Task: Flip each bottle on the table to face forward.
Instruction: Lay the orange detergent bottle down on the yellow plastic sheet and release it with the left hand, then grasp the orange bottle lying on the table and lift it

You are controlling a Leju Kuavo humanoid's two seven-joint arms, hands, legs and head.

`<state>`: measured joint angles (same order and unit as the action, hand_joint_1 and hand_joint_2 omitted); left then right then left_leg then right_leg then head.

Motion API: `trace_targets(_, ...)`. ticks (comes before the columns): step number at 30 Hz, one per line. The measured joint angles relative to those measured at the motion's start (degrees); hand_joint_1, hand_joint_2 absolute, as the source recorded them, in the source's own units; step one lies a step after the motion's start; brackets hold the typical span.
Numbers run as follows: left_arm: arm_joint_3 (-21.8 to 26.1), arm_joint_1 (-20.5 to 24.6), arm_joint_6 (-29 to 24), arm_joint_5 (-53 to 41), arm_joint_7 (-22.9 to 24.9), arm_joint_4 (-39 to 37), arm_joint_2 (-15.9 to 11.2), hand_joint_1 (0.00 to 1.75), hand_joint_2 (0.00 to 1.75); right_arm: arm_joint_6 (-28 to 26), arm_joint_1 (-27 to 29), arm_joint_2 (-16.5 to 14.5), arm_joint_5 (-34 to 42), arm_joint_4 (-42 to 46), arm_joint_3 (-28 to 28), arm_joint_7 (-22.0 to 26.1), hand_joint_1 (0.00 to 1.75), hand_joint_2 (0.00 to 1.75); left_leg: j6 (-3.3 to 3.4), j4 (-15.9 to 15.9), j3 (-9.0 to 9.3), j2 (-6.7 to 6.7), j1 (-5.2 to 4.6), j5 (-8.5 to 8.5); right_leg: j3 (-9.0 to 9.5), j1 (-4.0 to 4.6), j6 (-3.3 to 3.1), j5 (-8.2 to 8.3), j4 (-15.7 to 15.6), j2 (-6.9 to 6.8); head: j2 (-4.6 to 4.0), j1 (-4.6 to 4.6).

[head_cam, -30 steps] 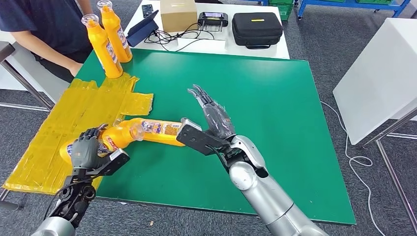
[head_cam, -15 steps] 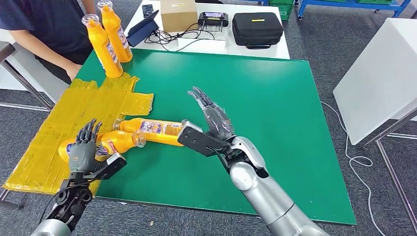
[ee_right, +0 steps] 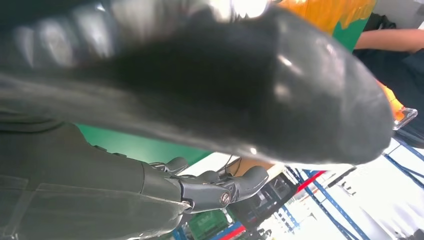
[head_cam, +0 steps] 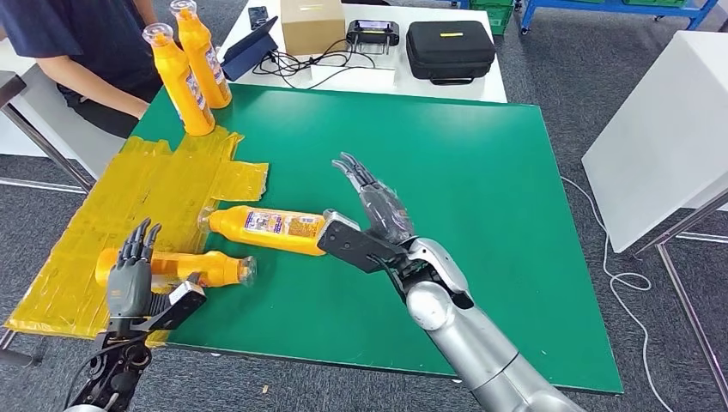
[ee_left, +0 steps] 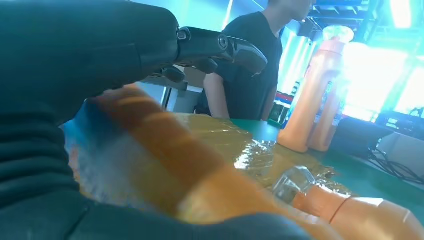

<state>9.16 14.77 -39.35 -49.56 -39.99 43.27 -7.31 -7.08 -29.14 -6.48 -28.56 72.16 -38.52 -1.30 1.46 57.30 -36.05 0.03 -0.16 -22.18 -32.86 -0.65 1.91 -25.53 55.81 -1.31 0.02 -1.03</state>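
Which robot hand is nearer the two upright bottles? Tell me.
Left. The left robot hand sits directly below the upright bottles on the yellow sheet's side; the right robot hand lies farther, mid-table.

Two orange bottles (head_cam: 257, 227) lie on the green table (head_cam: 481, 172) between both spread hands.

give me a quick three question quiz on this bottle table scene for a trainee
1. True or false: all four orange bottles stand upright.
2. What does the left hand hold? A) a bottle B) nothing C) the black case
3. What covers the green table's left part?

Key:
1. False: two upright bottles stand at the far corner; two lying bottles are near the hands.
2. B, its fingers are spread.
3. Yellow tape.
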Motion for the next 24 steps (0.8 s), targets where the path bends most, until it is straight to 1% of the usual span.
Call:
trace_targets(3, 0.3, -1.1, 0.0, 1.8, 0.0, 2.1, 0.1, 0.00, 0.00, 0.0, -0.2, 0.1, 0.5, -0.5, -0.4, 0.4, 0.00, 0.00, 0.00, 0.0, -0.02, 0.00, 0.00, 0.00, -0.01, 0.00, 0.00, 0.00, 0.0, 0.00, 0.01, 0.00)
trace_targets(8, 0.2, -3.9, 0.0, 6.0, -0.1, 7.7, 0.1, 0.00, 0.00, 0.0, -0.9, 0.2, 1.6, -1.5, -1.1, 1.0, 0.00, 0.00, 0.00, 0.0, -0.03, 0.00, 0.00, 0.00, -0.04, 0.00, 0.00, 0.00, 0.0, 0.00, 0.01, -0.01)
trace_targets(15, -0.8, -7.0, 0.0, 15.0, -0.1, 17.3, 0.1, 0.00, 0.00, 0.2, -2.2, 0.4, 2.7, -3.4, -2.4, 1.0, 0.00, 0.00, 0.00, 0.0, -0.04, -0.01, 0.00, 0.00, -0.04, 0.00, 0.00, 0.00, 0.0, -0.03, 0.00, -0.01)
trace_targets(20, -2.2, -7.8, 0.0, 22.1, -0.2, 25.8, 0.3, 0.00, 0.00, 1.0, -4.8, -0.8, 2.9, -9.4, -3.8, 1.2, 0.00, 0.00, 0.01, 0.0, -0.04, -0.01, 0.00, 0.01, -0.03, 0.00, 0.00, 0.00, 0.0, -0.03, 0.01, -0.01)
trace_targets(24, -2.8, -8.2, 0.0, 23.5, -0.2, 30.4, 0.4, 0.00, 0.00, 0.9, -6.0, -2.1, 3.2, -13.6, -4.4, 2.1, 0.00, 0.00, 0.01, 0.0, -0.04, -0.01, 0.00, 0.01, -0.03, 0.00, 0.00, 0.00, 0.0, -0.04, 0.01, -0.01)
